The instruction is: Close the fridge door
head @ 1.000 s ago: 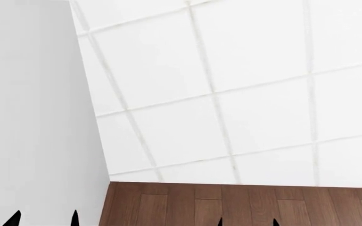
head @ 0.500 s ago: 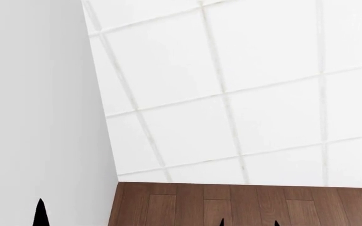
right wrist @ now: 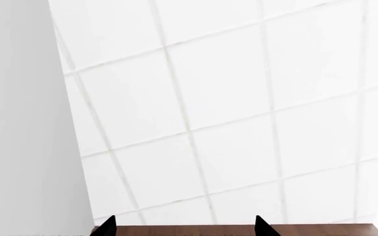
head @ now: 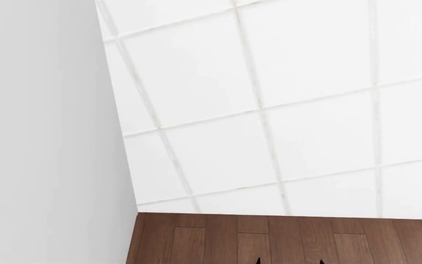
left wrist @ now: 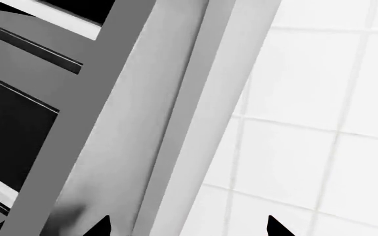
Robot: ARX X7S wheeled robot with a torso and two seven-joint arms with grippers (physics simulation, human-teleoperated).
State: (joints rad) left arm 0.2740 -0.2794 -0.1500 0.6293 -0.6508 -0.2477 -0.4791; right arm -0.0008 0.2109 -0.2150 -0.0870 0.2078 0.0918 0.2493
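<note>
The fridge door is the tall flat light-grey panel filling the left of the head view; its handle is out of view. In the left wrist view a grey frame and a thick pale edge run diagonally. Dark shelved compartments lie beside them. My left gripper is open, one fingertip over the grey frame and the other over the tiled wall, and it holds nothing. My right gripper is also open and empty, facing the wall beside the panel. Only its tips show in the head view.
A white square-tiled wall stands straight ahead and meets the panel at a corner. Dark wooden floor runs along the wall's base. The same wall fills one side of the left wrist view.
The left gripper's fingertips, seen earlier at the head view's bottom left, have slid leftward out of that view. The view itself shifted slightly and then held still.
</note>
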